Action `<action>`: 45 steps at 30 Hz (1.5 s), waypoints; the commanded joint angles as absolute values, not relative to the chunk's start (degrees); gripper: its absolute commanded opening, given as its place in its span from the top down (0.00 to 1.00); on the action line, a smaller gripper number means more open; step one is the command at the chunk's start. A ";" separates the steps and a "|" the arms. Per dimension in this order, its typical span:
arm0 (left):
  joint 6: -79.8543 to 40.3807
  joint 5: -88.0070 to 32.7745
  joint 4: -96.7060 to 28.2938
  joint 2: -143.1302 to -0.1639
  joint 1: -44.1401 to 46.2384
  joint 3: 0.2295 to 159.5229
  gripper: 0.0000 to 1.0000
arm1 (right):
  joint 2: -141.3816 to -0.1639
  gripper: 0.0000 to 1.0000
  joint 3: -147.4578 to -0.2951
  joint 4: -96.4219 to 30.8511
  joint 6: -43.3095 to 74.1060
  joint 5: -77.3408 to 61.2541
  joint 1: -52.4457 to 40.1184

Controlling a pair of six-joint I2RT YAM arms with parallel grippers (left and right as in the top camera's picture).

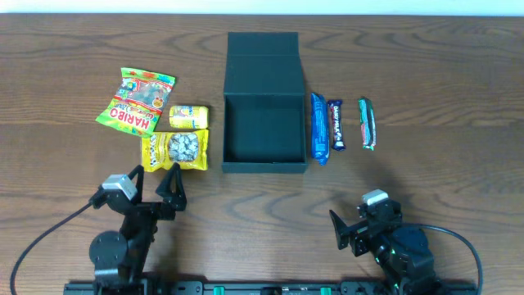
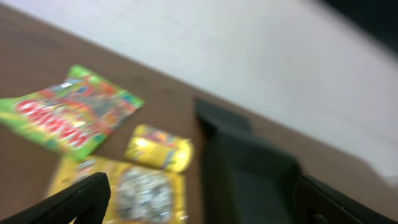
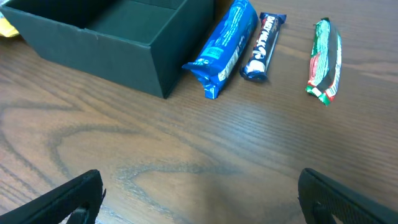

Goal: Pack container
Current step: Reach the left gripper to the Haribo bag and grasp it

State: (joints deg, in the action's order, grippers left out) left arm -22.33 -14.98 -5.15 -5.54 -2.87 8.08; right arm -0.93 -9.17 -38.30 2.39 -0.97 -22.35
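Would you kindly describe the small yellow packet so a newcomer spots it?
Find the dark teal container. Left of it lie three packets; the small yellow packet sits beside the green Haribo bag, beyond the windowed yellow pouch. It is the smallest.

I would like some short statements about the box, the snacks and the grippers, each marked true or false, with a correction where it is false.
1. The box is open and empty. True.
2. The Haribo bag lies right of the box. False: it lies left of it.
3. The blue packet lies beside the box's right wall. True.
4. The left gripper holds a yellow bag. False: it is open and holds nothing.
5. The green bar touches the box. False: it lies apart, with the blue packet and the Dairy Milk bar between.
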 commanded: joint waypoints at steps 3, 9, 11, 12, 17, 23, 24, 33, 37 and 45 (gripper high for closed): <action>-8.10 -3.68 -7.40 -24.67 -3.09 22.50 0.05 | -0.32 0.01 -8.91 -38.33 3.16 -0.25 -21.82; 4.99 10.04 -27.31 -61.41 -3.09 55.16 0.05 | -0.32 0.01 -8.91 -38.33 3.16 -0.25 -21.82; 8.40 8.54 -32.56 -70.35 -3.07 64.53 0.05 | -0.32 0.01 -8.91 -38.33 3.16 -0.25 -21.82; 8.38 7.88 -33.65 -73.41 -2.98 67.90 0.05 | -0.32 0.01 -8.91 -38.33 3.16 -0.25 -21.82; 8.21 5.23 -29.87 -83.20 -3.05 76.69 0.05 | -0.32 0.01 -8.91 -38.33 3.16 -0.25 -21.82; 8.03 4.51 -26.11 -92.49 -7.64 76.66 0.05 | -0.32 0.01 -8.91 -38.33 3.16 -0.25 -21.82; 7.25 4.19 -25.93 -95.26 -8.88 76.69 0.05 | -0.32 0.01 -8.91 -38.33 3.16 -0.25 -21.82; 7.75 2.44 -21.30 -110.78 -10.87 76.84 0.05 | -0.32 0.01 -8.91 -38.33 3.16 -0.25 -21.82; 9.96 -1.98 -20.58 -113.78 -10.85 76.84 0.05 | -0.32 0.01 -8.91 -38.33 3.16 -0.25 -21.82; 11.60 -1.96 -16.86 -119.81 -10.85 76.84 0.00 | -0.32 0.01 -8.91 -38.33 3.16 -0.25 -21.82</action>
State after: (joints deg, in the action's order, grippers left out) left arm 10.31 -1.67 -17.21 -117.38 -10.83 76.25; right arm -0.64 -9.08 -38.30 2.55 -0.58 -22.35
